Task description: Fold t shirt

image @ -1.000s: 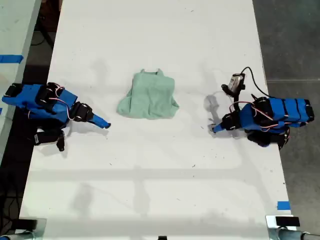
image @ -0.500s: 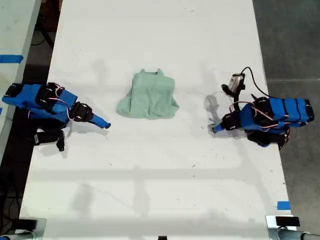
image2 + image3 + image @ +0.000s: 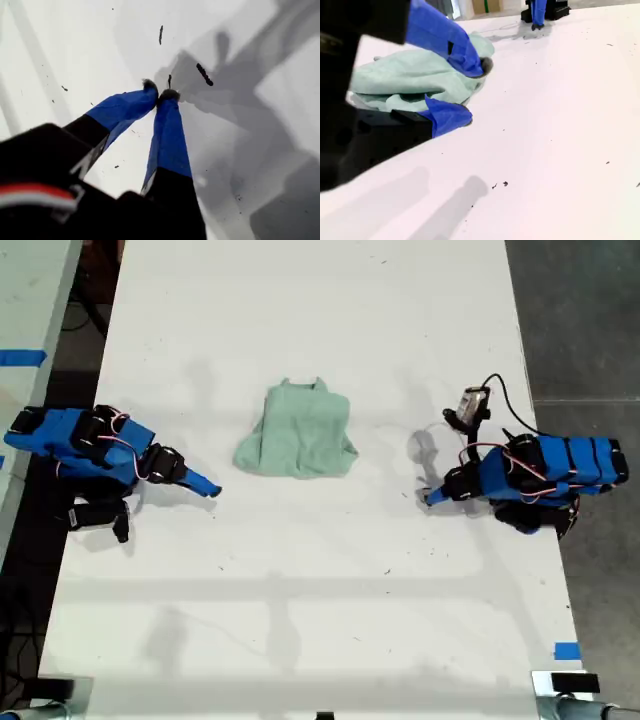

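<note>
Both claws empty: my first gripper (image 3: 162,93) has its tips pressed together over bare table, my second gripper (image 3: 470,92) is spread with nothing between the jaws.
T shirt (image 3: 298,432) lies bunched and wrinkled on the white table (image 3: 320,620), upper centre of the exterior view, touched by neither arm; second gripper (image 3: 212,490) sits low at the exterior view's left, first gripper (image 3: 428,500) at its right, shirt (image 3: 415,80) between them, nearer the second gripper.
</note>
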Controlling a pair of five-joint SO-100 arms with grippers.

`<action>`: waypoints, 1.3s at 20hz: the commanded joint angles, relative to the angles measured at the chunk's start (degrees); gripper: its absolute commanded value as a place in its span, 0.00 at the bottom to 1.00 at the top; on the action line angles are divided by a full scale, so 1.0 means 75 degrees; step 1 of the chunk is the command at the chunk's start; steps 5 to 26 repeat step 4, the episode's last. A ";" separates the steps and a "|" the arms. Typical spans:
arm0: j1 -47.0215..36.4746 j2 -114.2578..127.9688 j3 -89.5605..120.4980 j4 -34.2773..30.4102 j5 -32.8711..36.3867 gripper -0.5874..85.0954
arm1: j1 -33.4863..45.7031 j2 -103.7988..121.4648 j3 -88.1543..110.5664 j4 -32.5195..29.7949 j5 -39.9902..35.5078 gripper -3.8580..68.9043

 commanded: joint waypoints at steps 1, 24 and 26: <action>-0.0023 0.0070 0.0035 -0.0164 0.0059 0.14 | -0.0012 0.0035 0.0305 -0.0199 0.0023 0.10; -0.0023 0.0070 0.0035 -0.0164 0.0059 0.14 | -0.0012 0.0035 0.0305 -0.0199 0.0023 0.10; -0.0023 0.0070 0.0035 -0.0164 0.0059 0.14 | -0.0012 0.0035 0.0305 -0.0199 0.0023 0.10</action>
